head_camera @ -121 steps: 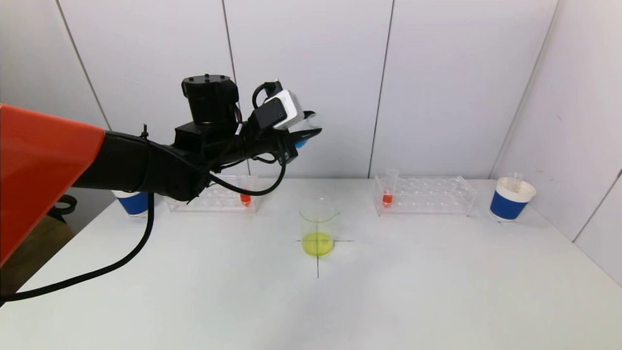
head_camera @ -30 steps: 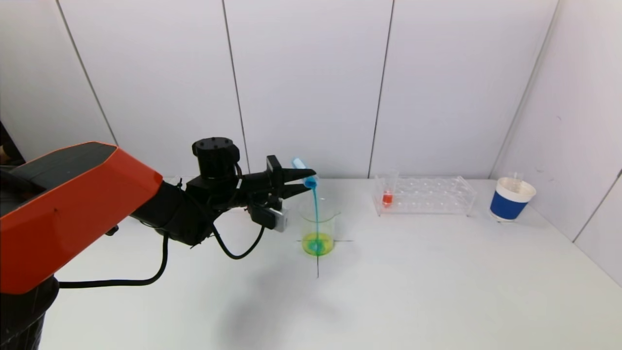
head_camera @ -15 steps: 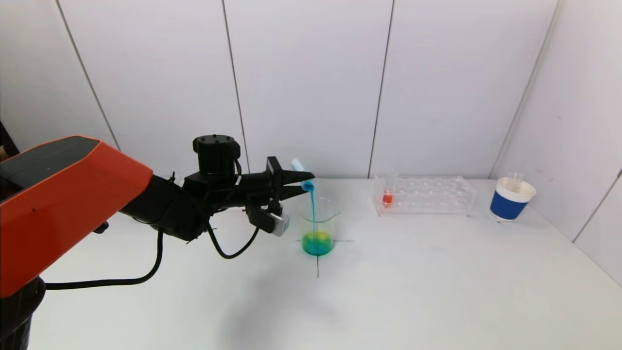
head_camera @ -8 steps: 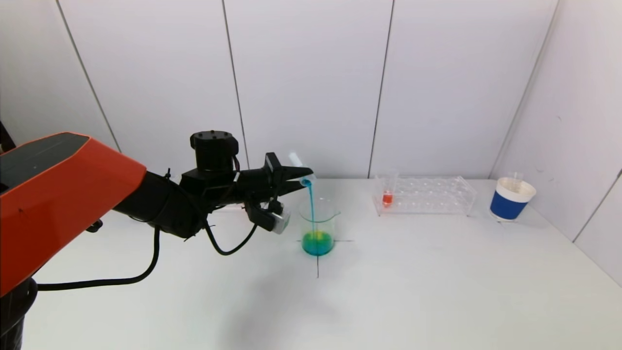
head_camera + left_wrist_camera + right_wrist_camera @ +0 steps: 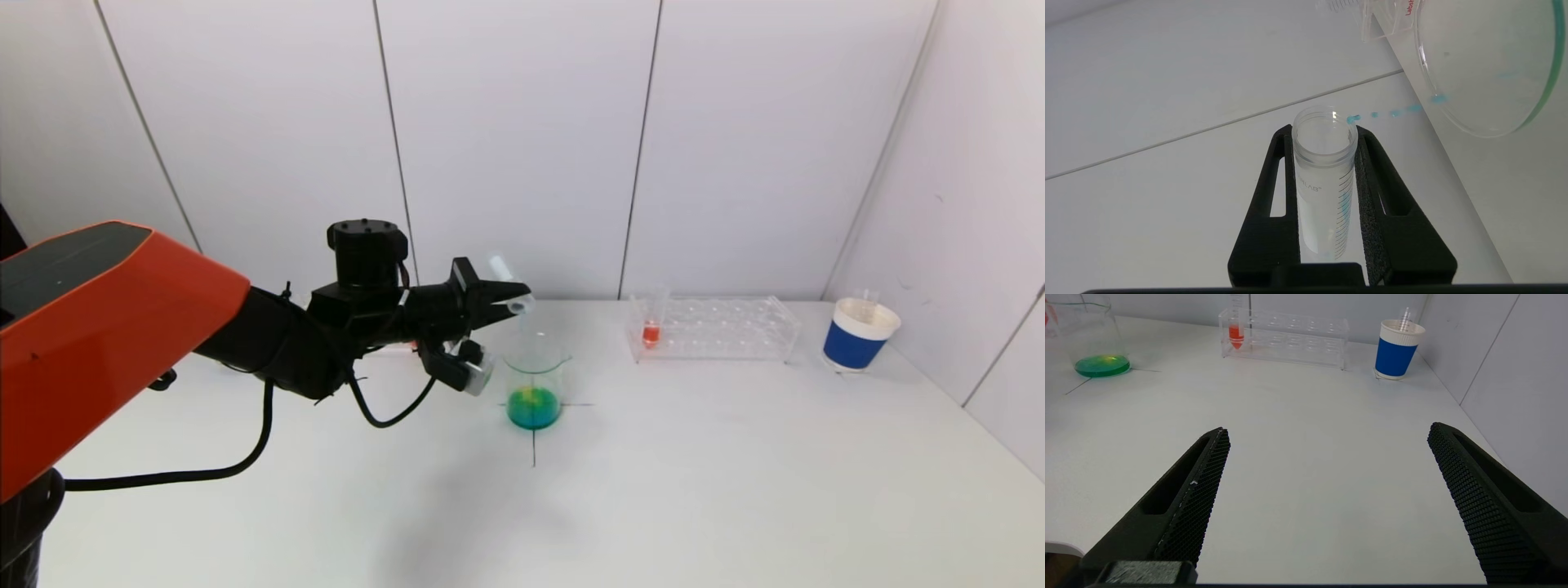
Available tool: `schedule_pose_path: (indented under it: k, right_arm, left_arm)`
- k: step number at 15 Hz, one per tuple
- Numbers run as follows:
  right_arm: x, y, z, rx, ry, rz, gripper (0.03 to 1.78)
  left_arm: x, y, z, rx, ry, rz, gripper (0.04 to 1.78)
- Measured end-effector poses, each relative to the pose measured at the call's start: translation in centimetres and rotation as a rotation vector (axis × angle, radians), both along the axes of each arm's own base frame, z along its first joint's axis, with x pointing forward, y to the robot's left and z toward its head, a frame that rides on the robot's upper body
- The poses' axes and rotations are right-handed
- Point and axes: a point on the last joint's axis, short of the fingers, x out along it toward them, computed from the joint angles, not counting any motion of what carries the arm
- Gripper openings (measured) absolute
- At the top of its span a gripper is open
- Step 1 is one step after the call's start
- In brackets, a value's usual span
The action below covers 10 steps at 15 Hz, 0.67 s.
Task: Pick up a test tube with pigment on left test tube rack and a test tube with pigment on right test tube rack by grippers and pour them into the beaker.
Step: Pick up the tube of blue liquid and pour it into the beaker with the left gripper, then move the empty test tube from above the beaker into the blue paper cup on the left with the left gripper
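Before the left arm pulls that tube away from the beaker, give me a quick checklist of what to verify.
1. Left pincer shut on the test tube: ok.
2. Tube drained: not ok, last blue drops leave its mouth.
3. Tube mouth over the beaker: ok.
4. Beaker upright on its cross mark: ok.
5. Right pincer open, well above the table, for the orange tube: ok.
6. Left rack slot free for return: cannot tell, arm hides it.

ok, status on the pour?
Left gripper shut on test tube, tipped over beaker, last drops. Right gripper open, parked. Path clear.
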Motion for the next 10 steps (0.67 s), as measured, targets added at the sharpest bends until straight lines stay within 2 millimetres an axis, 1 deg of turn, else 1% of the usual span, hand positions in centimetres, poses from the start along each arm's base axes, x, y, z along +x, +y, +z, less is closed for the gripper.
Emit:
schedule_pose_path:
  k: [10]
  right_arm:
    - [0.0,0.0,0.0,0.0,0.0,0.0,1.76]
  left_arm:
    - [-0.22,-0.2,0.15,0.028,-0.025,0.015,0.44]
